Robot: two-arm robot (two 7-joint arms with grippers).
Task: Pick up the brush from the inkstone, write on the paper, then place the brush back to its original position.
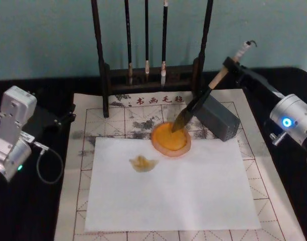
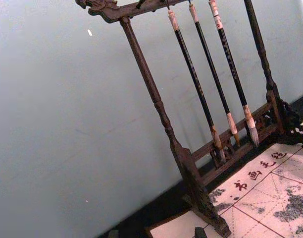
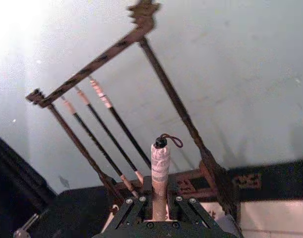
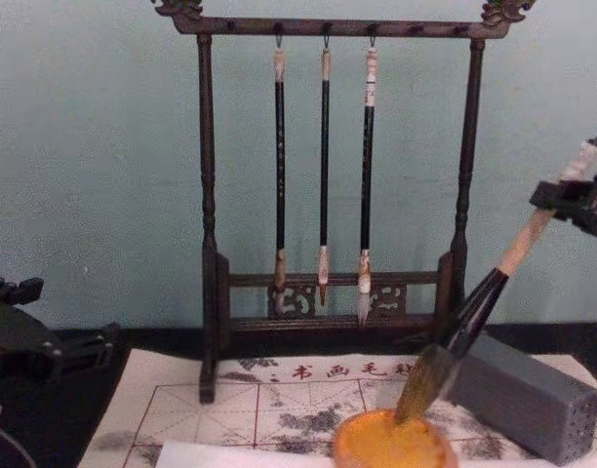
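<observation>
My right gripper is shut on the upper handle of the brush. In the right wrist view the white-wrapped brush top rises between the closed fingers. The brush slants down to the left, and its grey-brown tuft rests in the orange-yellow inkstone. In the chest view the brush tuft dips into the inkstone, with the right gripper at the right edge. The white paper lies just in front of the inkstone and carries a yellowish smear. My left gripper is parked at the far left.
A dark wooden rack with three thin black-handled brushes stands behind the gridded practice mat. A grey block lies right of the inkstone, under the slanted handle. Black cloth flanks the mat on both sides.
</observation>
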